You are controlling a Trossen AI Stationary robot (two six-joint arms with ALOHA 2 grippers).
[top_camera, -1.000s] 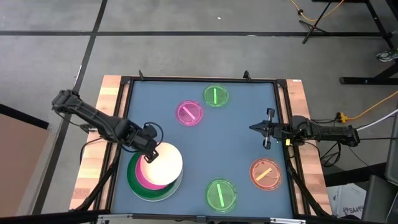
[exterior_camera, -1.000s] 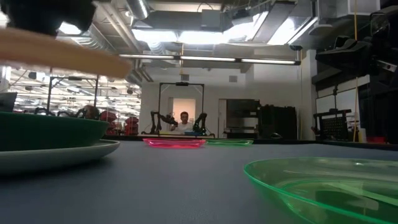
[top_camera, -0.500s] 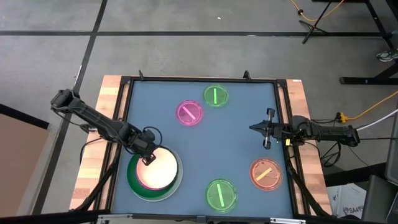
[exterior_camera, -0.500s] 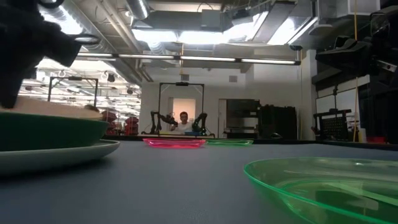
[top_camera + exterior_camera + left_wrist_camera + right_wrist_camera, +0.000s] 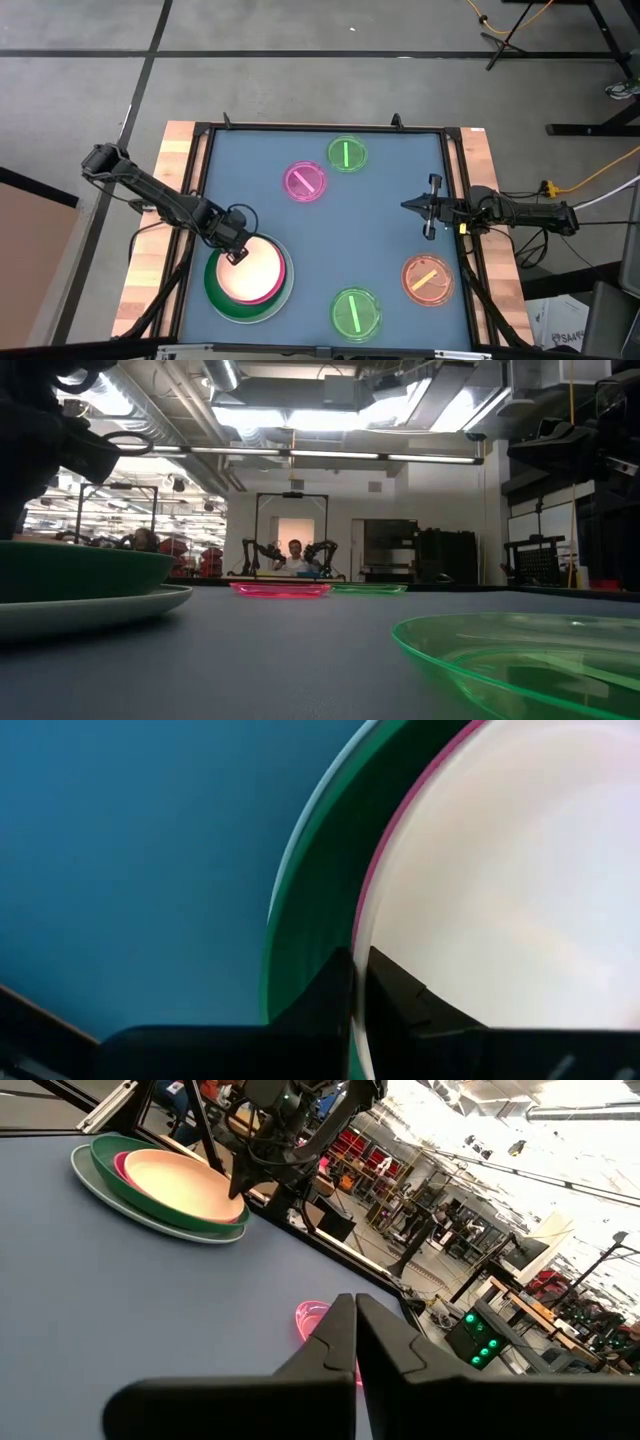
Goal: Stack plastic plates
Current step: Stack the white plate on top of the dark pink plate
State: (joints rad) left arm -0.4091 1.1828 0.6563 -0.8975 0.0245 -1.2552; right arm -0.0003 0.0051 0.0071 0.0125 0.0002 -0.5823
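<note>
A stack sits at the table's near left: the large pale blue-white plate (image 5: pixel 283 296) at the bottom, then the dark green plate (image 5: pixel 212 285), the magenta plate (image 5: pixel 272 292), and the cream plate (image 5: pixel 250 276) on top. My left gripper (image 5: pixel 238 256) is at the cream plate's far-left rim, shut on it. Small translucent plates lie flat on the table: a pink plate (image 5: pixel 305 181), a green plate (image 5: pixel 347 154), an orange plate (image 5: pixel 428 279) and another green plate (image 5: pixel 355 312). My right gripper (image 5: pixel 425 207) waits shut above the table's right side. My left gripper pinches the cream plate's rim (image 5: pixel 362 960) on its far-left side between the two fingers, one finger (image 5: pixel 335 988) outside the rim and one finger (image 5: pixel 395 988) over the plate's inner face. The fingers point almost straight down, the arm reaching in from the table's left. The plate lies nested in the magenta plate.
The mat has a raised dark frame (image 5: pixel 320 128) with wooden strips along the left and right. Open mat lies in the middle, between the stack and the small plates. In the low view the near green plate (image 5: pixel 520 660) fills the foreground; a person (image 5: pixel 296 550) stands far behind.
My left gripper has moved down and slightly toward the table's near left, carrying the cream plate. The plate was raised, tilted and offset to the right of the stack; it now lies level inside the magenta plate. The gripper stays shut on its rim.
</note>
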